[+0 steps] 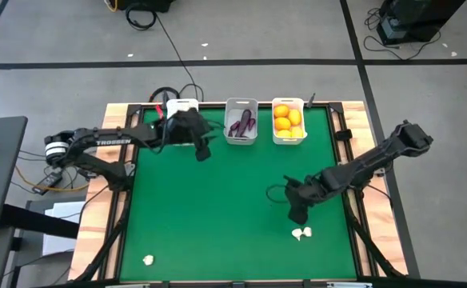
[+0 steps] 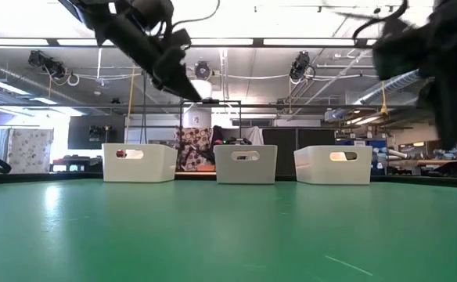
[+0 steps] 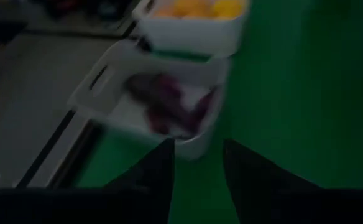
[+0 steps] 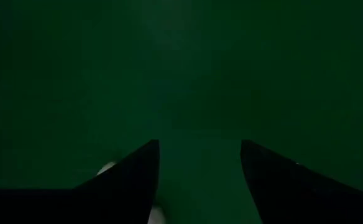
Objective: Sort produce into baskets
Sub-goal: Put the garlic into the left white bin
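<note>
While hovering just above the green mat (image 1: 217,200), right gripper (image 1: 298,216) poised with jaws parted and empty, dark fingers (image 4: 138,177) spread over bare green in the right wrist view, a pale scrap peeking beside one of them. Just beside that gripper, on the side away from the baskets, two garlic bulbs (image 1: 301,234) lying loose on the mat. Well apart from the gripper, toward the mat's near left corner, a third garlic bulb (image 1: 148,259), also loose.

Farther from the right gripper, across open mat, three baskets in a row along the far edge. Nearest in line with that gripper, the white citrus basket (image 1: 289,121), holding several yellow-orange citrus fruits (image 1: 286,118). Next along, the middle basket (image 1: 241,122), holding dark purple eggplants (image 1: 242,123). Farthest from the right gripper, the third basket (image 1: 182,105), mostly hidden under the left arm; contents cannot be told.

Left gripper (image 1: 204,149) held above the mat just in front of that third basket, jaws apart with nothing between them, its fingers (image 3: 158,177) framing the eggplant basket's rim in the left wrist view.
</note>
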Controlling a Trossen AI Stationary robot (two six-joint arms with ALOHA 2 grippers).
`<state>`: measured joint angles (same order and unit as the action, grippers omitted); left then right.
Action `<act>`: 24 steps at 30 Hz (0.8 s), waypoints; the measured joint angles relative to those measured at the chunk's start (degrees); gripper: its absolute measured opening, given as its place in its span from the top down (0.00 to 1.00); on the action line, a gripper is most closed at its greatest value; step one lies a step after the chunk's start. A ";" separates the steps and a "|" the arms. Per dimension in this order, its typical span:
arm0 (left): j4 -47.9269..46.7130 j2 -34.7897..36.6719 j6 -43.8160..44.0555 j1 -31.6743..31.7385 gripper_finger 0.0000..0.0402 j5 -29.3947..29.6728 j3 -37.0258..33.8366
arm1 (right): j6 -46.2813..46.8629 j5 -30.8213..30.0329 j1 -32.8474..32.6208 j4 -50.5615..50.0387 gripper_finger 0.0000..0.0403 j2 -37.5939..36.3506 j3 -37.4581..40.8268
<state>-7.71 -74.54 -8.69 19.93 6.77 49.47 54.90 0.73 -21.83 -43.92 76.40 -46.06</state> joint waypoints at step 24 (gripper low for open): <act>-42.29 20.75 47.76 -36.20 0.65 1.81 0.00 | -26.52 -31.23 -3.19 38.80 0.42 0.35 0.75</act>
<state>-50.00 -53.79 39.07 -16.27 8.58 49.47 28.38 -30.51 -25.02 -5.13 76.75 -45.31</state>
